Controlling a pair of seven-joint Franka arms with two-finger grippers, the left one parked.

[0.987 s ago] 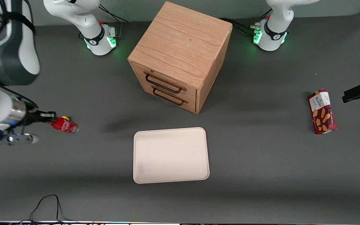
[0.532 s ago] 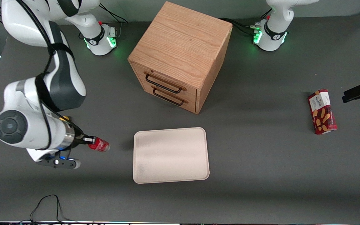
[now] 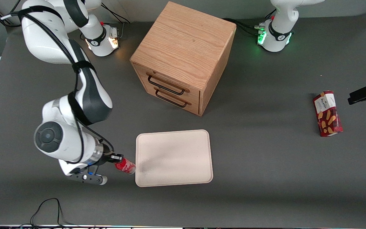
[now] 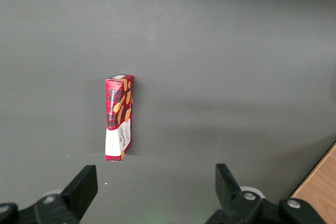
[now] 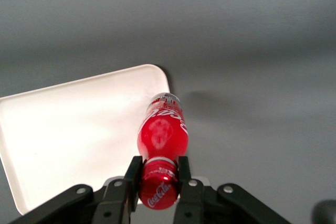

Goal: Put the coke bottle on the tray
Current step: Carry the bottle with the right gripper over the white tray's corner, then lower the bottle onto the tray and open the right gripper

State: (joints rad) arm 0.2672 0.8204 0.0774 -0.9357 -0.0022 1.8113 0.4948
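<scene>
The gripper [image 3: 117,157] hangs just off the tray's [image 3: 173,136] edge toward the working arm's end of the table, and it has the coke bottle [image 3: 125,166] pinched by the neck, right under the red cap. In the wrist view the two black fingers [image 5: 133,174] are clamped either side of that cap, with the bottle's body [image 5: 161,132] sticking out ahead of them, its clear base reaching the rounded corner of the tray [image 5: 68,129]. The bottle is in the air, not on the tray yet, base just at the rim.

How will it handle? My guess is light and rigid: a small plastic bottle, smooth and glossy, so likely a bit slippery along the body. The neck looks like the sensible hold; the cap's ledge gives the fingers something to catch under. Held by one end like this it could swing or pivot, and being round it may roll on that flat tray if laid on its side.

Writing now: white Coca-Cola script runs along the red label, and the same script shows on the cap. Toward the parked arm's end of the table lies a red biscuit box [image 3: 327,113], "Walkers" on its pale panel as best I can read it. The wooden drawer box [image 3: 183,57] carries no lettering that I can see.
</scene>
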